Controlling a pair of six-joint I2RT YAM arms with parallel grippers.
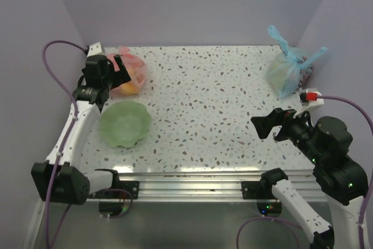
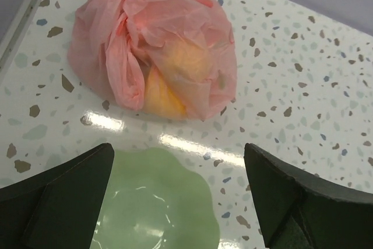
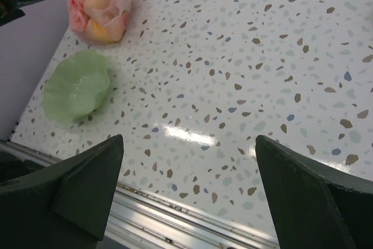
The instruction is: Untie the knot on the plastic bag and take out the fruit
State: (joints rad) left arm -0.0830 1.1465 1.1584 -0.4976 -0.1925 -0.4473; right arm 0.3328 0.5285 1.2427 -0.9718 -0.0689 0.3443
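Observation:
The pink plastic bag (image 1: 133, 75) lies at the table's far left, tied shut, and also shows in the left wrist view (image 2: 192, 21) and right wrist view (image 3: 99, 5). Its knot (image 2: 124, 10) is a bunched pink tuft on the bag's upper left. Yellow and orange fruit (image 2: 160, 94) shows through the thin film. My left gripper (image 1: 123, 69) hovers over the bag's near-left side, open and empty (image 2: 179, 150), not touching the bag. My right gripper (image 1: 263, 127) hangs open and empty (image 3: 189, 139) over the near right of the table, far from the bag.
A green scalloped bowl (image 1: 124, 122) sits just in front of the pink bag (image 2: 157, 202). A light blue knotted bag (image 1: 287, 68) stands at the far right. Purple walls enclose the table on three sides. A metal rail (image 1: 192, 179) runs along the near edge.

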